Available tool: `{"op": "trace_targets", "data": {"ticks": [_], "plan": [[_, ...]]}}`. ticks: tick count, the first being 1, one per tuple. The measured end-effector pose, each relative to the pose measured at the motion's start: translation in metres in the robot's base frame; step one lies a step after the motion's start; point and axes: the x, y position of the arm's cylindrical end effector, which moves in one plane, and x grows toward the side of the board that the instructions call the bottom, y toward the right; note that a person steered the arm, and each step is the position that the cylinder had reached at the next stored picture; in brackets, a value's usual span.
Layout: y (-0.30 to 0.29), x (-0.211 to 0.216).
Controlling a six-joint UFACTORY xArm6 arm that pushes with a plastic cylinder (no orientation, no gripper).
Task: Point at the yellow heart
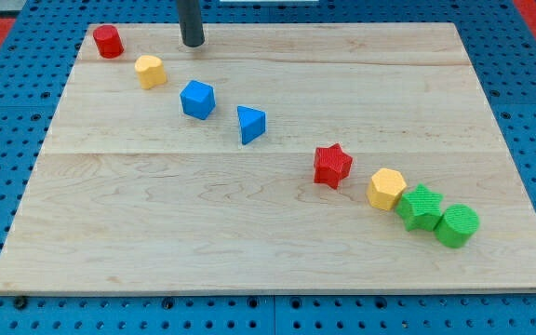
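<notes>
A yellow heart-like block (151, 71) lies near the view's top left, between a red cylinder (108, 42) and a blue cube (197, 100). My tip (192, 44) stands on the board near the top edge. It is a short way to the right of and above the yellow heart and does not touch it. A second yellow block (386, 189), with a hexagonal top, lies at the lower right.
The blocks form a diagonal line across the wooden board (156, 233): a blue triangle (250, 124), a red star (332, 166), then a green star (421, 207) touching a green cylinder (457, 226). Blue pegboard surrounds the board.
</notes>
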Motion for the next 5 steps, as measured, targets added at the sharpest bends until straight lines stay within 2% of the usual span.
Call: {"op": "trace_targets", "data": {"ticks": [5], "plan": [[-0.0001, -0.0022]]}}
